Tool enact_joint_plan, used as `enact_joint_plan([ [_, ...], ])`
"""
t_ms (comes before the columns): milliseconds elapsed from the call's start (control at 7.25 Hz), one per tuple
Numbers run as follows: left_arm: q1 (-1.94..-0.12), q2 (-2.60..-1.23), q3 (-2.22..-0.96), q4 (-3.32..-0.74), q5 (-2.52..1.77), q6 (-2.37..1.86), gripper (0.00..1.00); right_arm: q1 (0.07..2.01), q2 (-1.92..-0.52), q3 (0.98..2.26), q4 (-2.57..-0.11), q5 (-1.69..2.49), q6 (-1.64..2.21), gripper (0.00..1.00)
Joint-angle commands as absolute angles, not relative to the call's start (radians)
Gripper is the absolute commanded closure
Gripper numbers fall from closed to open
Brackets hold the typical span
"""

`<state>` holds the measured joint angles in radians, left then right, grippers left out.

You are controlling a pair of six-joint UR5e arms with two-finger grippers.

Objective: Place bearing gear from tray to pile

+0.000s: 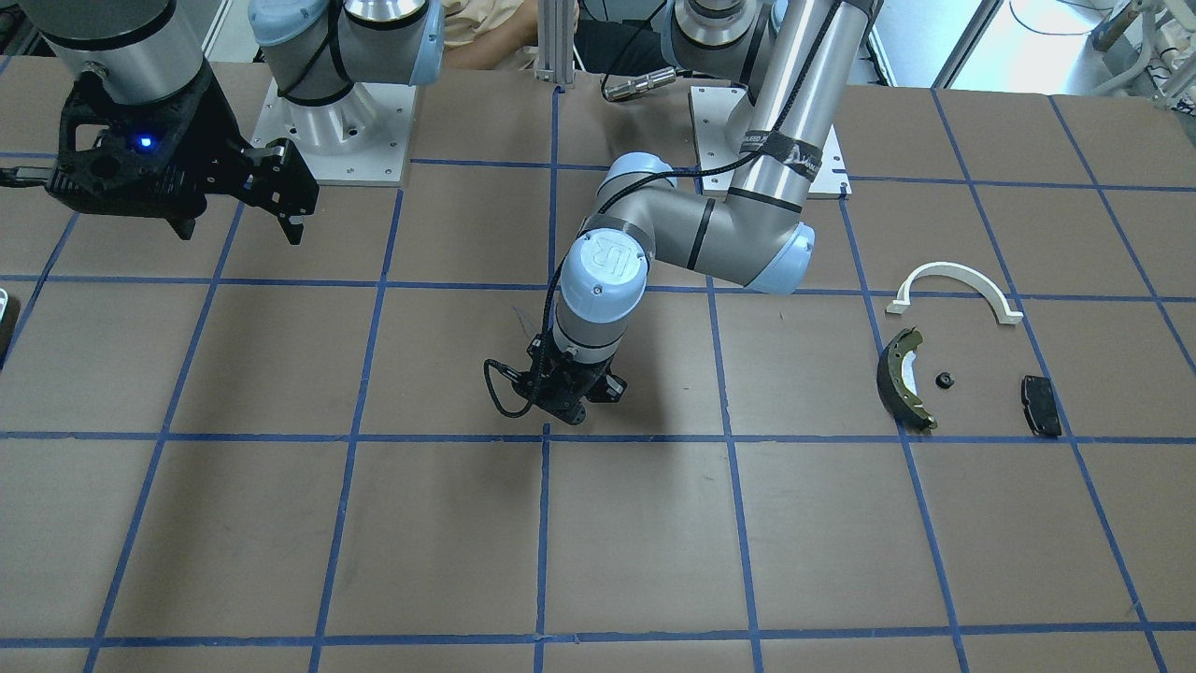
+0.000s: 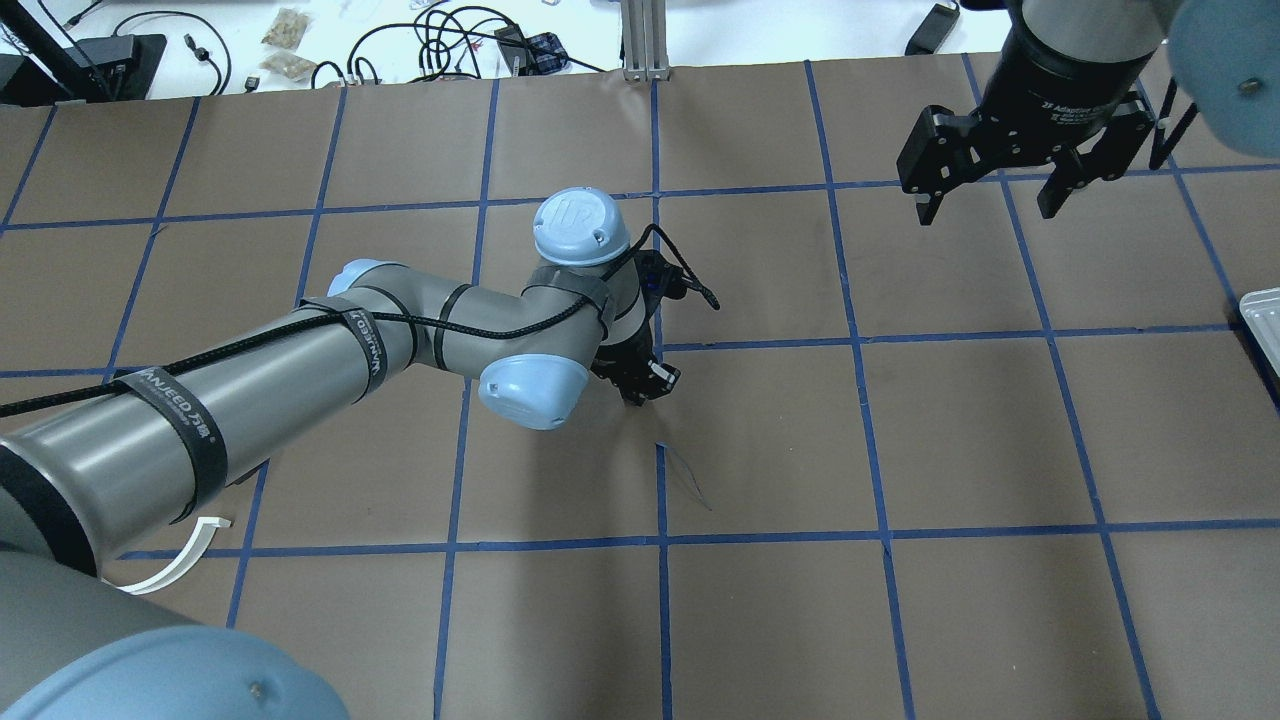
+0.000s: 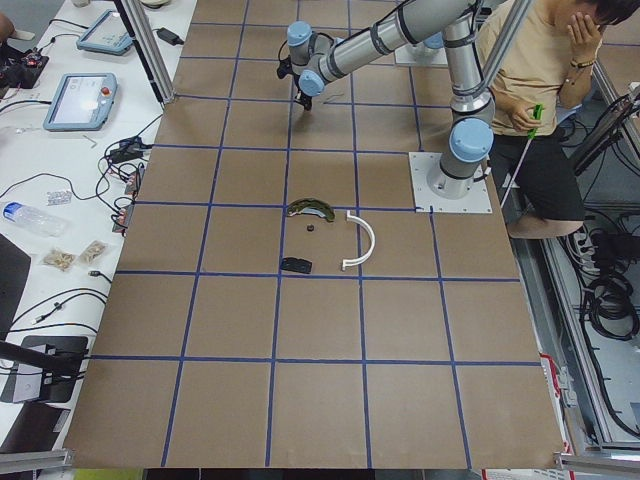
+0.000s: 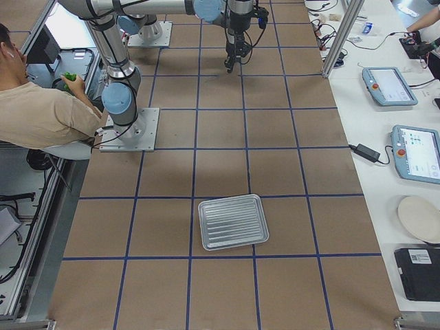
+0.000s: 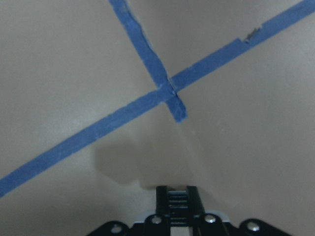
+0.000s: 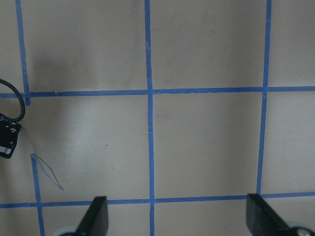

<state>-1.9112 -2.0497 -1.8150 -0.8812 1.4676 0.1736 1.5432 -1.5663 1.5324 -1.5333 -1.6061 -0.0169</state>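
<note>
The gear [image 1: 945, 379], as I take the small black piece to be, lies on the table inside the pile [image 3: 312, 210]. It is between the green shoe [image 1: 902, 379] and the black pad [image 1: 1041, 404] and touches neither, with the white arc [image 1: 953, 280] near them on the side of my base. The tray [image 4: 234, 221] is well apart at the right end of the table, and I see no part on it, so I judge the placing as done. My left gripper [image 2: 640, 385] hangs low over a tape crossing in the middle of the table, its fingers [image 5: 162, 196] a little apart, most likely with something between them. My right gripper [image 2: 988, 205] is high on the right, spread wide and holding nothing. What is left, I think, is to retreat. I should first lift the left arm straight up, then turn it home away from the pile, so that the gear is not pushed.
</note>
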Motion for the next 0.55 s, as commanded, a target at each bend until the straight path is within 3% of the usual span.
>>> enact_joint_plan([
  [0,-1.863,-2.017,-1.745,-0.961,1.474,0.207,1.0,1.543,-1.566,1.532,-1.532,-1.606,-0.017,0.0],
  [414,-1.593,-1.996,-1.452,-1.413,1.538,0.427,1.0,1.537,-1.566,1.532,-1.546,-1.588,-0.034,0.0],
])
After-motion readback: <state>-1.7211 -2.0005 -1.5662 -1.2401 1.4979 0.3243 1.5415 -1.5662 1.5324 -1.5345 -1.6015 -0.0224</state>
